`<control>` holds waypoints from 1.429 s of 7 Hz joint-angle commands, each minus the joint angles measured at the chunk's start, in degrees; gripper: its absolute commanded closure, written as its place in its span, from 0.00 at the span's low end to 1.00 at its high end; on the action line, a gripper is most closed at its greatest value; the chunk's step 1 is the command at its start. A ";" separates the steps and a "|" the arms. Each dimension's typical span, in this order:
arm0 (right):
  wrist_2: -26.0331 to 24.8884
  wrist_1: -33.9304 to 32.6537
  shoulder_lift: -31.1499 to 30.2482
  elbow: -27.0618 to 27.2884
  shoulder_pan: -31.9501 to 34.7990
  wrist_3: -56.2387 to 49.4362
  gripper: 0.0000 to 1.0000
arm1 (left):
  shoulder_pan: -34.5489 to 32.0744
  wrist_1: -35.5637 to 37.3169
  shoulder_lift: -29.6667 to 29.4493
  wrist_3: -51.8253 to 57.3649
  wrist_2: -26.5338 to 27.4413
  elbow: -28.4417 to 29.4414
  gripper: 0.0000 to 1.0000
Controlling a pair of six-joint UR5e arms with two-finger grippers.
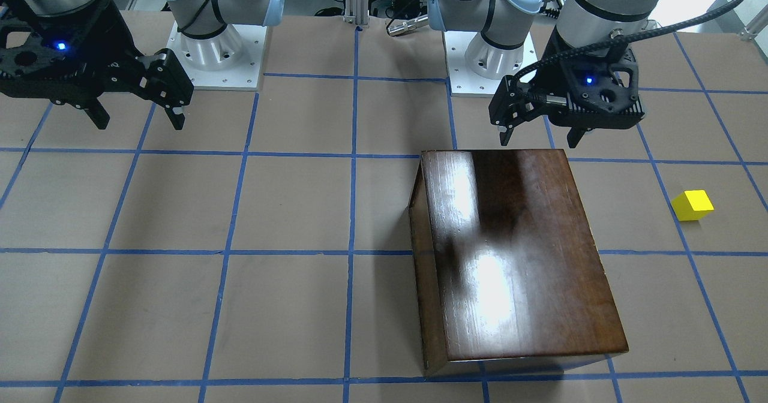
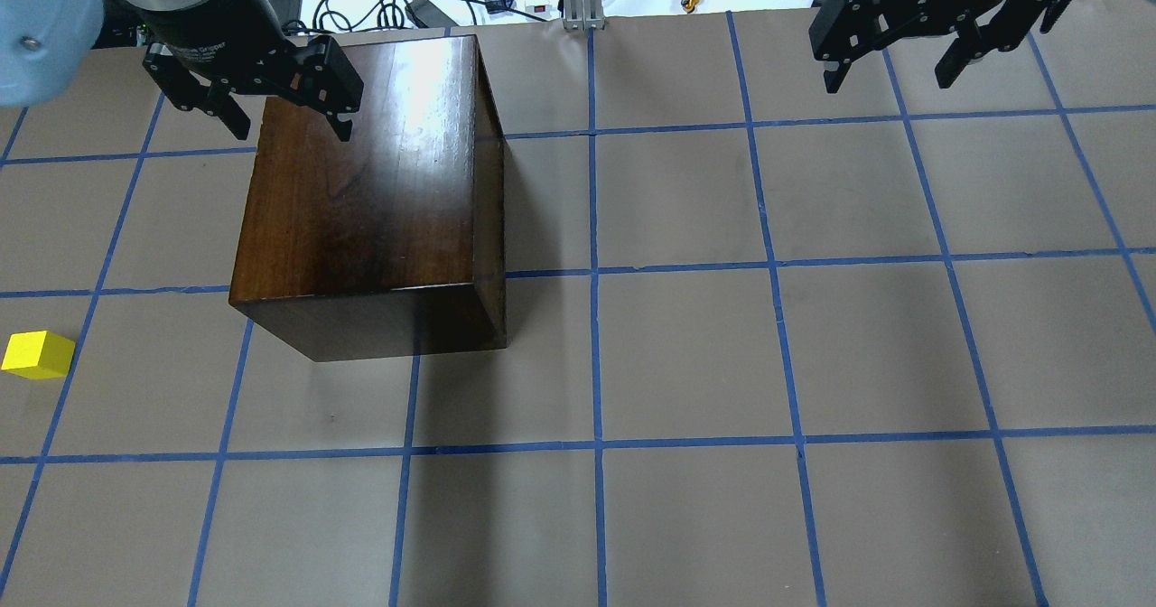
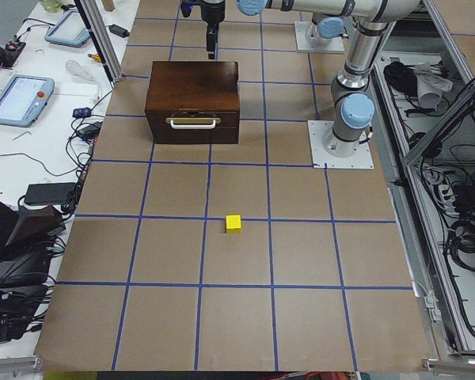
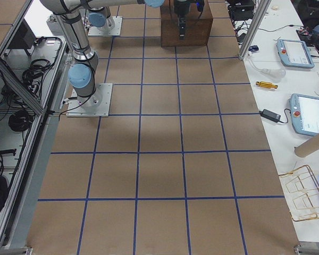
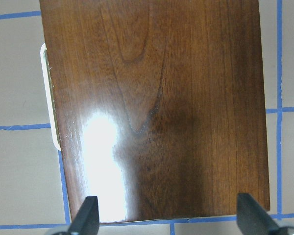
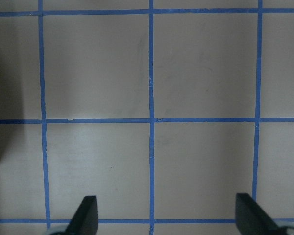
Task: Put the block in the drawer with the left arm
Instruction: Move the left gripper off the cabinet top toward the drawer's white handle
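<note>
Block (image 2: 38,355) lying ungrasped | drawer (image 3: 228,120) sitting shut | left gripper (image 2: 291,131) hovering open over cabinet (image 2: 361,182) | likely next: reaching for handle (image 3: 193,122)

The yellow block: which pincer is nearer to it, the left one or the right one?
Left. The left pincer hangs above the cabinet, and the block lies on that cabinet's left. The right pincer hangs over the table, far beyond the cabinet.
</note>
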 commanded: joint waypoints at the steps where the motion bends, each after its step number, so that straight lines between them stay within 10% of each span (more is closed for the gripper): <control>1: -0.01 0.00 0.03 0.00 0.00 0.00 0.00 | 0.08 0.06 -0.01 0.08 -0.19 0.13 0.00; 3: -0.01 0.00 -0.06 0.00 -0.09 0.00 0.00 | 1.74 -0.20 0.34 3.57 -1.41 0.48 0.00; 5: -0.01 0.00 -0.06 0.00 0.00 0.00 0.00 | 17.76 -3.87 0.43 8.33 -11.03 0.31 0.00; 10: -0.01 0.00 -0.06 0.00 0.00 0.00 0.00 | 29.86 -1.63 -4.64 24.90 -12.15 -1.01 0.00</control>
